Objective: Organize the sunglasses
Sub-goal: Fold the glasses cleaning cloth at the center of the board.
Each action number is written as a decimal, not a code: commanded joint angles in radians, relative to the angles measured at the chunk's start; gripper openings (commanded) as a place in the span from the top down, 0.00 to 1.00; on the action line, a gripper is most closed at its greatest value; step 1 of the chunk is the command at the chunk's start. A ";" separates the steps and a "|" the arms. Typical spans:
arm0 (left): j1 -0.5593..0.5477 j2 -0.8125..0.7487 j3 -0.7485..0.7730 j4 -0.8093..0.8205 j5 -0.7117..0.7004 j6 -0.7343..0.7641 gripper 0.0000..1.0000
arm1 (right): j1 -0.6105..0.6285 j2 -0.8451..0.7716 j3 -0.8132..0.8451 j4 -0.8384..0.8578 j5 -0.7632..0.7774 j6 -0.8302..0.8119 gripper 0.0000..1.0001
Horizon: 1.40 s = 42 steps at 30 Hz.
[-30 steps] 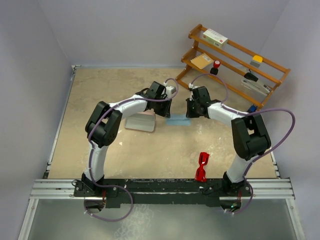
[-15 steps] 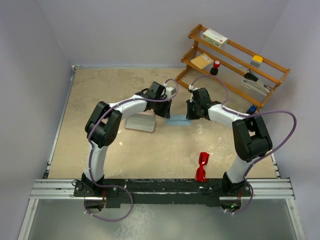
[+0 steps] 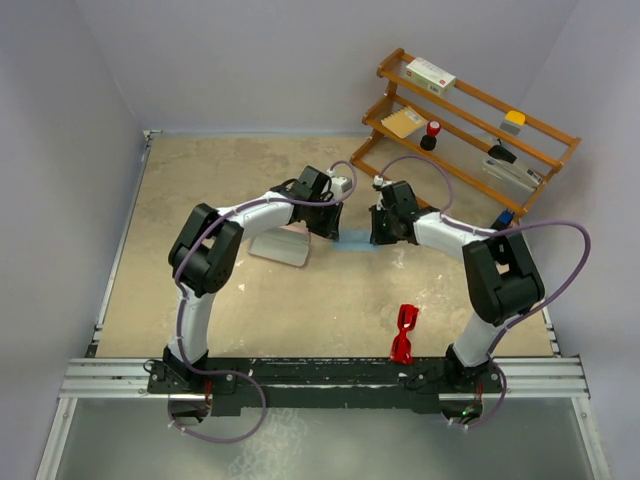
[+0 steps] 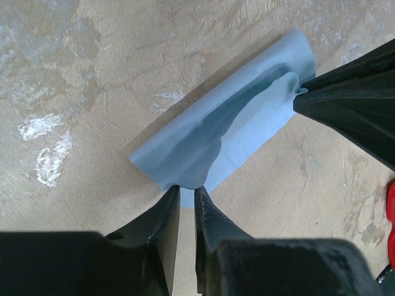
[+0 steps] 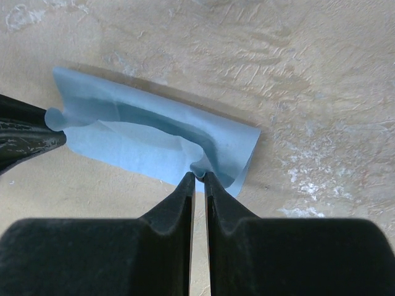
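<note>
1. Progress: we judge the task barely begun. The sunglasses (image 3: 404, 333) lie untouched, well apart from the cloth (image 4: 228, 132), nearer the arm bases and to its right.
2. Grip: the left gripper (image 4: 187, 191) and right gripper (image 5: 199, 177) each pinch an opposite end of the cloth, which is half folded over.
3. Remaining: we expect the sunglasses still need stowing, likely in the pale case (image 3: 282, 246) just left of the cloth.
4. Setting: mottled tan table (image 3: 200, 190), lavender walls, and a wooden shelf (image 3: 470, 120) beyond the cloth, to its right.
</note>
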 commanded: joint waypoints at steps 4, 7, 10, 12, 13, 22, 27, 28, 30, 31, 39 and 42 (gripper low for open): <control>-0.009 -0.073 -0.015 0.020 0.014 0.016 0.87 | 0.010 -0.063 -0.025 0.023 -0.003 0.014 0.86; -0.008 -0.076 -0.020 0.020 0.012 0.015 0.87 | 0.010 -0.071 -0.036 0.023 0.004 0.014 0.86; -0.009 -0.077 -0.021 0.020 0.015 0.016 0.87 | 0.010 -0.082 -0.046 0.022 0.016 0.017 0.86; -0.010 -0.079 -0.024 0.020 0.016 0.015 0.87 | 0.010 -0.090 -0.053 0.023 0.021 0.018 0.86; -0.011 -0.081 -0.025 0.020 0.017 0.015 0.87 | 0.010 -0.094 -0.056 0.023 0.023 0.017 0.86; -0.015 -0.084 -0.032 0.019 0.013 0.014 0.88 | 0.010 -0.120 -0.075 0.020 0.040 0.025 0.86; -0.016 -0.089 -0.030 0.020 0.013 0.013 0.87 | 0.010 -0.147 -0.080 0.018 0.069 0.033 0.86; -0.016 -0.091 -0.030 0.019 0.009 0.012 0.87 | 0.010 -0.151 -0.078 0.015 0.076 0.035 0.86; -0.016 -0.097 -0.029 0.016 0.005 0.014 0.87 | 0.010 -0.159 -0.074 0.008 0.089 0.037 0.85; -0.016 -0.100 -0.026 0.014 0.003 0.014 0.86 | 0.010 -0.166 -0.074 0.008 0.093 0.038 0.85; -0.016 -0.107 0.000 -0.002 -0.013 0.008 0.86 | 0.010 -0.177 -0.060 -0.009 0.121 0.045 0.85; -0.017 -0.105 -0.001 0.012 -0.024 -0.023 0.87 | 0.010 -0.170 -0.063 -0.003 0.111 0.052 0.85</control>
